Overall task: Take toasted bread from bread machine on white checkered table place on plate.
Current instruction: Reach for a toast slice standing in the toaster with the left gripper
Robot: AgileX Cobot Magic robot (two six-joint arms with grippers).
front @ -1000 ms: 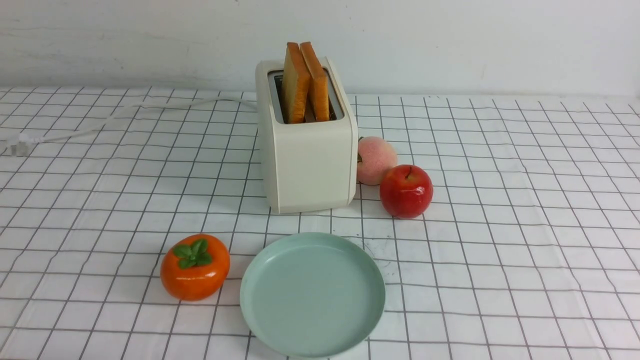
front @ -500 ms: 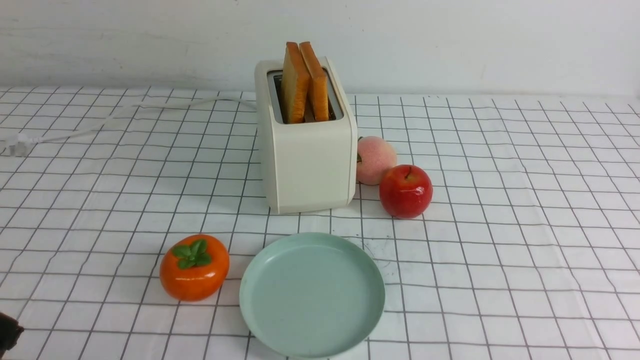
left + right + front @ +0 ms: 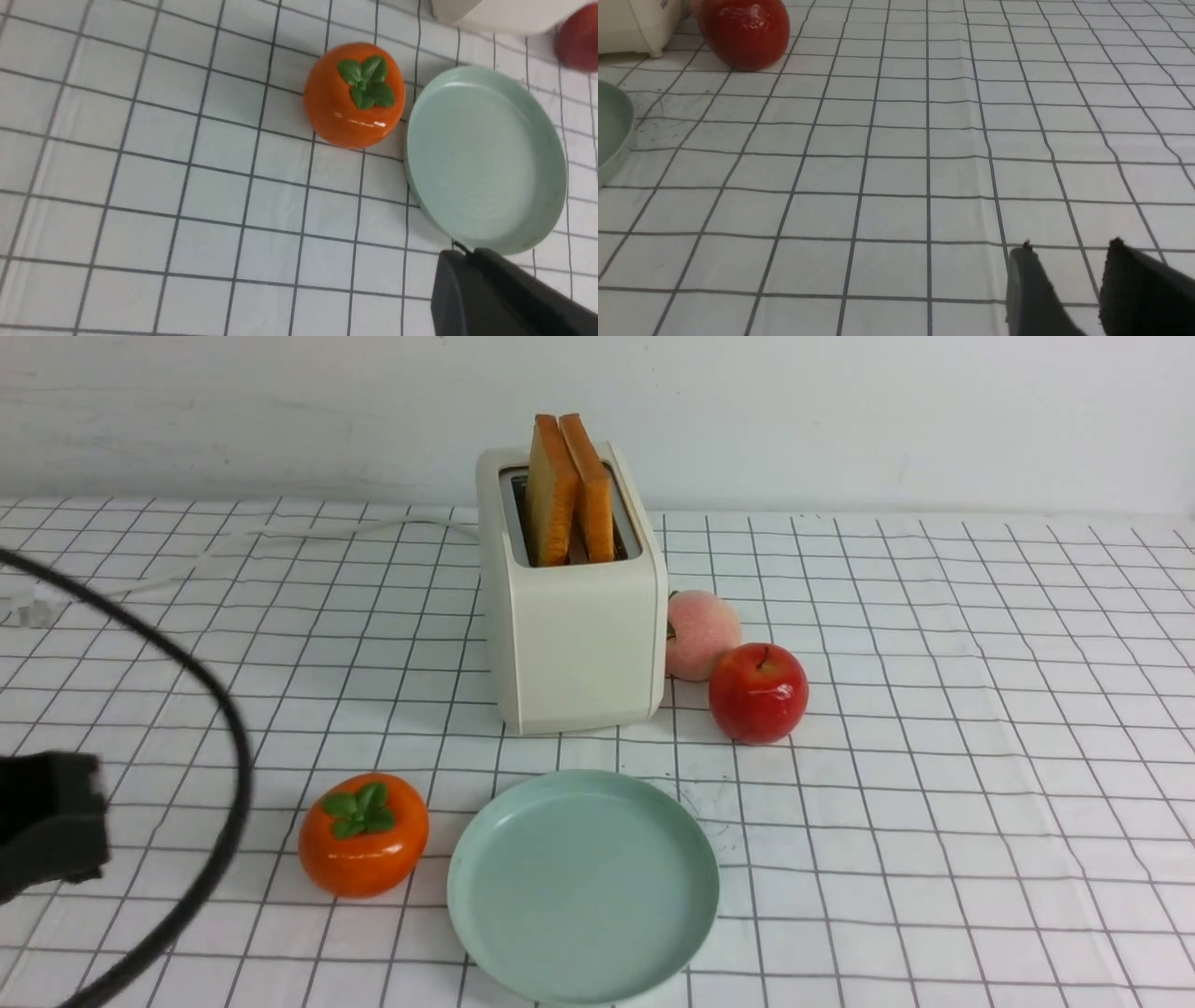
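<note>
Two slices of toasted bread [image 3: 568,490] stand upright in the slots of the cream-white bread machine [image 3: 574,635] at the back middle of the white checkered table [image 3: 934,756]. The mint-green plate [image 3: 583,887] lies empty in front of it. My left gripper [image 3: 460,254] is shut and empty, hovering over the cloth left of the persimmon. Its black body [image 3: 47,821] shows at the front view's left edge. My right gripper [image 3: 1071,243] is open and empty, low over bare cloth to the right of the plate [image 3: 616,126], out of the front view.
An orange persimmon [image 3: 364,835] sits left of the plate. A red apple [image 3: 758,693] and a pink peach [image 3: 700,635] sit right of the bread machine. A black cable [image 3: 224,737] arcs at the left. The white cord [image 3: 233,546] trails left.
My left arm and its black cable have come into the front view from the lower left, moving up and inward. The bread, bread machine, plate and fruit have not moved.
</note>
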